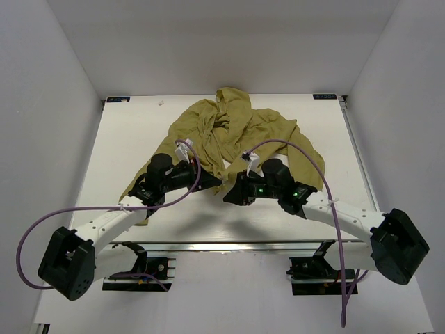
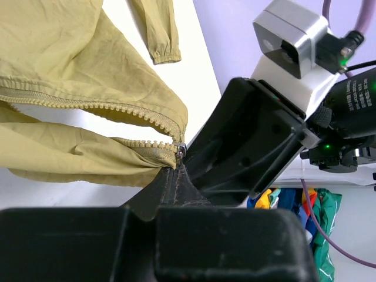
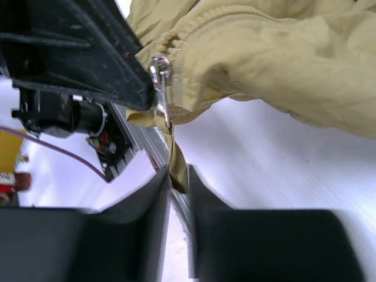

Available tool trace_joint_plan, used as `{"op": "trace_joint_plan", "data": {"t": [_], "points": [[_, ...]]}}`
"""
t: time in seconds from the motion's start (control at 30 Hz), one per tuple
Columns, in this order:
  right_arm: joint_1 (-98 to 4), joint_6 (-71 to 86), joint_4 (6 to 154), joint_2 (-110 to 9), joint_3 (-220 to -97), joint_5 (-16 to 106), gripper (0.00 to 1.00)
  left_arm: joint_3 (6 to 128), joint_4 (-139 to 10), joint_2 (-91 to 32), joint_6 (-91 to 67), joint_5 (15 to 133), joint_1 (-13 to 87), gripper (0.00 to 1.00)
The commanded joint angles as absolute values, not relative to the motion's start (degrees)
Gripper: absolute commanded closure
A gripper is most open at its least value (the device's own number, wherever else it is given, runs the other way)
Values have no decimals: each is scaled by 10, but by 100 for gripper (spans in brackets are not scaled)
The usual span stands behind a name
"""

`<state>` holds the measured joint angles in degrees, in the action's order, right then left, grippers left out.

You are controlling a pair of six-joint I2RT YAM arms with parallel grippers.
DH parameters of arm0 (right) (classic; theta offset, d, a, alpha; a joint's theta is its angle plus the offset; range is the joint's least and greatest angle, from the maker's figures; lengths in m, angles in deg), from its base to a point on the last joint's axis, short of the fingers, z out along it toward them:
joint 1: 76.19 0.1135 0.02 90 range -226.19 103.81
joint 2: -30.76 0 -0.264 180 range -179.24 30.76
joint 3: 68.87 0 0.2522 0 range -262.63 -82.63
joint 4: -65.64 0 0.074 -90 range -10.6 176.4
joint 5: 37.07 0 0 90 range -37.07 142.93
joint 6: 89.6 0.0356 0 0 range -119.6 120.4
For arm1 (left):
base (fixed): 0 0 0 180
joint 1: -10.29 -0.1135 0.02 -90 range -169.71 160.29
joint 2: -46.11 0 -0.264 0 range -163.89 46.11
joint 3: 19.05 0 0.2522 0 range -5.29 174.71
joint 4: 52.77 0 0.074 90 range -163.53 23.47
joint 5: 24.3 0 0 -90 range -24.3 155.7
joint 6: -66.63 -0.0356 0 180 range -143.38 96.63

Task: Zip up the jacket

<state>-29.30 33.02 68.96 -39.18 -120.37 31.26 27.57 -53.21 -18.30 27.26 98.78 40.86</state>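
The olive-yellow jacket [image 1: 236, 132] lies crumpled at the table's back middle, its front open, with the two zipper rows parted in the left wrist view [image 2: 70, 53]. My left gripper [image 1: 211, 182] is shut on the jacket's bottom hem just below the zipper slider [image 2: 180, 151]; the fingertips [image 2: 167, 182] are pressed together. My right gripper [image 1: 229, 195] faces it, nearly touching. In the right wrist view it [image 3: 178, 176] is closing on the olive fabric pull tab [image 3: 175, 154] hanging from the metal slider [image 3: 158, 73]. The jacket [image 3: 282, 53] bunches above.
White table [image 1: 125, 139] with grey walls on three sides. An aluminium rail [image 1: 229, 245] runs along the near edge. Purple cables [image 1: 292, 145] arch over both arms. A sleeve cuff [image 2: 164, 56] lies on the table. Coloured items [image 2: 294, 202] sit beyond the table.
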Motion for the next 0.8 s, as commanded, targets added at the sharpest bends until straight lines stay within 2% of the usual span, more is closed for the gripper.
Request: {"op": "trace_joint_plan", "data": {"t": [0.0,0.1,0.13,0.17,0.53,0.63,0.77], "points": [[-284,320,657,-383,-1232,339,83,288,-537,-158,272,978,411,100],[-284,314,648,-367,-1230,356,88,288,-539,-158,269,980,411,100],[-284,312,646,-363,-1231,360,98,288,-541,-158,267,980,411,100],[-284,309,645,-358,-1231,361,100,288,-545,-159,265,981,411,100],[-284,251,679,-339,-1290,377,100,300,-616,-175,216,994,411,100],[-285,237,693,-360,-1316,383,100,301,-623,-177,196,1017,411,100],[-285,225,699,-409,-1361,421,100,328,-706,-185,149,1038,411,100]]}}
